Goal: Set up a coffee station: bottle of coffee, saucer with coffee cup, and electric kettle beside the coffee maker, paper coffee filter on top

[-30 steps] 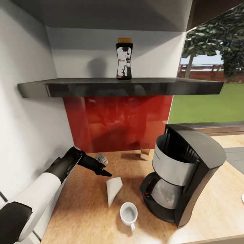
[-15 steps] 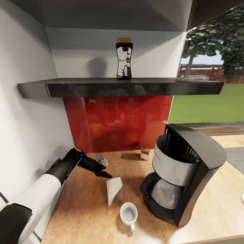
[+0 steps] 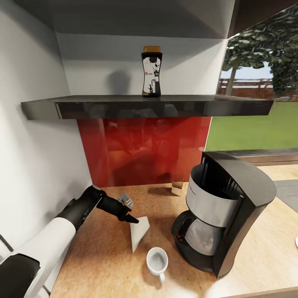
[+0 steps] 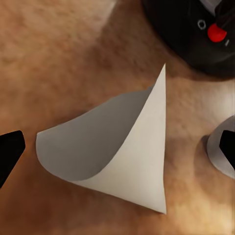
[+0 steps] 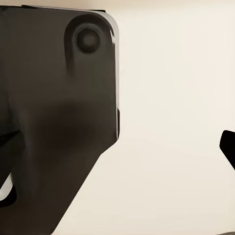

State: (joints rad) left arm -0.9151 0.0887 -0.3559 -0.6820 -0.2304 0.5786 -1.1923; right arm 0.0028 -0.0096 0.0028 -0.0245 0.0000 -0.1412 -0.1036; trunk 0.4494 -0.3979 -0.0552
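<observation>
The left hand [image 3: 129, 218] is down low over the counter [image 3: 103, 256], right at the wide end of the paper filter [image 3: 138, 231]. In the left wrist view its two black fingers [image 4: 11, 152] are spread far apart, one on each side of the filter [image 4: 117, 156]. The filter sits in the gap between them. The fingers are not squeezing it, and the hand holds nothing.

The filter is a small white paper cone. It lies on its side on the wood counter, with its open end toward the hand and its point toward the cup [image 3: 157, 260]. The white cup stands near the pointed end, just beside the coffee maker [image 3: 225, 215].

The coffee maker stands on the counter, to the right of the filter. It is tall and dark, with a silver basket and a glass pot below.

The bottle of coffee [image 3: 151, 72] stands upright on the black shelf [image 3: 145, 106] on the wall, high above the counter. It is black with a brown cap.

In the right wrist view one dark fingertip [image 5: 228, 144] of the right hand shows at the edge, in front of a pale wall. I cannot tell if that hand is spread or closed.
</observation>
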